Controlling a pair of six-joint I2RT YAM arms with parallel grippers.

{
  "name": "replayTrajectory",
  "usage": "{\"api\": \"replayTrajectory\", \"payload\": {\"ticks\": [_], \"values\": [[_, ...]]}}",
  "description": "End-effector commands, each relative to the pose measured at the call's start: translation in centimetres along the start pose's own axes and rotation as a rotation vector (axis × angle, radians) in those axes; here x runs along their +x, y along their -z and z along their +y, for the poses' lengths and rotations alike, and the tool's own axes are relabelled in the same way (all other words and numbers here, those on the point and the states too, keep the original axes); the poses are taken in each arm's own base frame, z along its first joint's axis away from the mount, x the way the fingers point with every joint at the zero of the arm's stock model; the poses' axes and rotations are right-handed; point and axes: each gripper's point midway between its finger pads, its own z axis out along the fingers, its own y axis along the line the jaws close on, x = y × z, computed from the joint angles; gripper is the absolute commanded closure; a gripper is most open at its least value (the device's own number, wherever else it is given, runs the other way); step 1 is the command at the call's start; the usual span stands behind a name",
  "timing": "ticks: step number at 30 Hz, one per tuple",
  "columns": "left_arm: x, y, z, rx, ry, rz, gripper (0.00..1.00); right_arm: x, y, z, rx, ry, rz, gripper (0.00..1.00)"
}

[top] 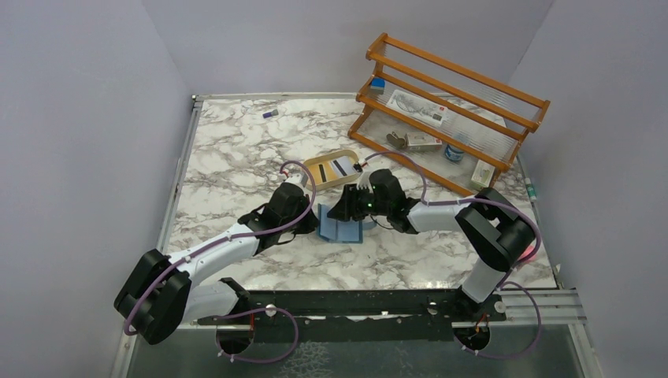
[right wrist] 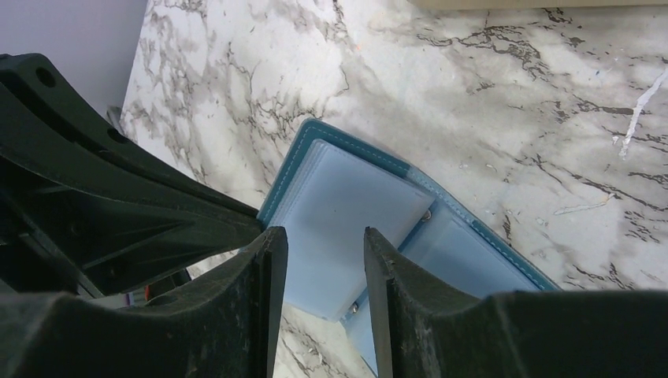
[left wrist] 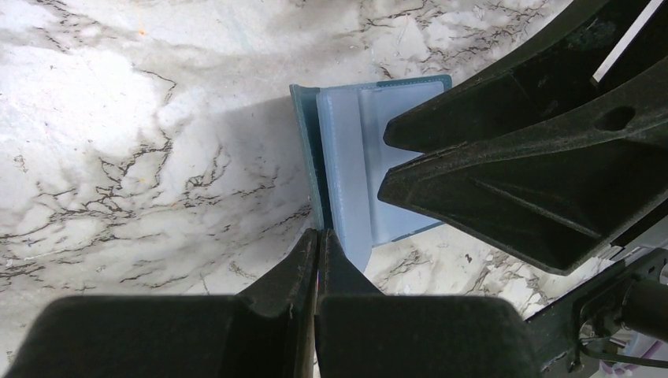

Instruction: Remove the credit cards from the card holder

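The card holder (top: 340, 230) lies open on the marble worktop (top: 236, 157) between the two hands, near the middle. Its long axis runs left to right from the top camera and its fold runs near to far. Its outside is teal with pale stitching, and the inside carries pale blue, clear plastic sleeves (right wrist: 339, 197) with small metal studs at the fold. Whether anything sits inside those sleeves is hard to make out (they read as one milky blue). The right hand (right wrist: 324, 236) hangs over the sleeves with its fingers apart, touching nothing that can be seen, and it hides the far edge of the card holder from above. The left hand (left wrist: 319, 236) has its fingers pressed together at the teal left edge (left wrist: 307, 157), which stands up on its side. Whether a bit of the cover is caught between the tips cannot be told. Beyond the card holder, close to it, a tan tray (top: 331, 155) holds a yellow credit card (top: 321, 172) and a white credit card (top: 341, 166), each with a dark stripe, lying side by side.
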Motion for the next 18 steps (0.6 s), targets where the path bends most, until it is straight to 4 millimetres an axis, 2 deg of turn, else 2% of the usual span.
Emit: {"api": "replayTrajectory", "payload": {"ticks": [1, 9, 14, 18], "values": [[-0.4, 0.0, -0.5, 0.015, -0.012, -0.005, 1.0, -1.1, -0.5, 1.9, -0.065, 0.041, -0.022, 0.55], [-0.2, -0.1, -0.4, 0.014, -0.008, -0.004, 1.0, 0.5, -1.8, 2.8, -0.127, 0.026, 0.017, 0.6], [-0.3, 0.0, -0.3, 0.013, -0.012, -0.008, 1.0, 1.3, -2.3, 2.3, -0.123, 0.003, 0.032, 0.72], [-0.3, 0.1, -0.3, 0.011, -0.012, -0.012, 1.0, 2.2, -2.6, 1.6, -0.113, -0.011, 0.052, 0.74]]}}
